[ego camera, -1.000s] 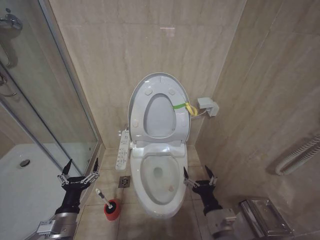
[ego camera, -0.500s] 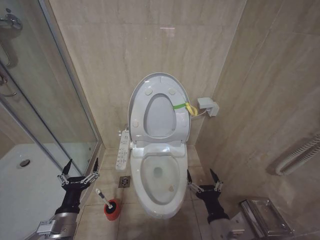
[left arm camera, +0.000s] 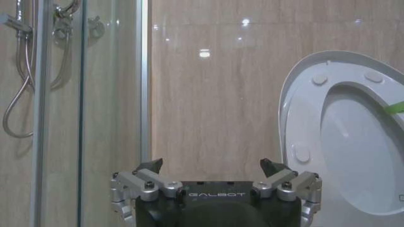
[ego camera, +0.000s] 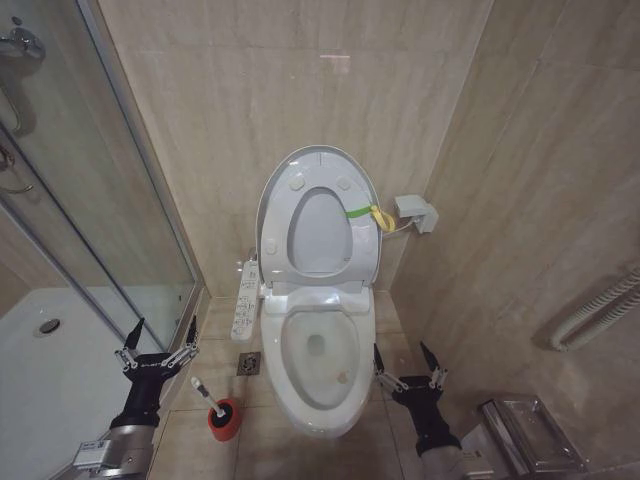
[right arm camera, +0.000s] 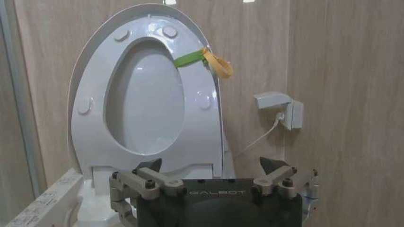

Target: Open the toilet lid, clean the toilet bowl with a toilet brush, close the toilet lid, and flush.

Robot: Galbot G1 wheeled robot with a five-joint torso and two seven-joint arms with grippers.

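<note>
The toilet lid (ego camera: 316, 158) stands upright against the back wall, with the ring seat (ego camera: 280, 215) raised in front of it and a yellow-green strap (ego camera: 368, 213) on its right edge. Below, the toilet bowl (ego camera: 322, 372) lies uncovered, water hole visible. The toilet brush (ego camera: 205, 393) leans in its red holder (ego camera: 224, 421) on the floor left of the bowl. My left gripper (ego camera: 165, 325) hangs open left of the brush. My right gripper (ego camera: 400, 350) is open beside the bowl's right side. Both hold nothing. The wrist views show the left gripper (left arm camera: 211, 163), the right gripper (right arm camera: 210, 164) and the lid (right arm camera: 148, 94).
A glass shower screen (ego camera: 100, 200) walls off the left. A control panel (ego camera: 245, 300) juts from the toilet's left side above a floor drain (ego camera: 249, 363). A wall box (ego camera: 415, 212), a grab rail (ego camera: 600, 305) and a metal box (ego camera: 525, 435) are on the right.
My right gripper has drawn back toward me and slightly right, away from the bowl's rim. The left gripper, lid and brush have not moved.
</note>
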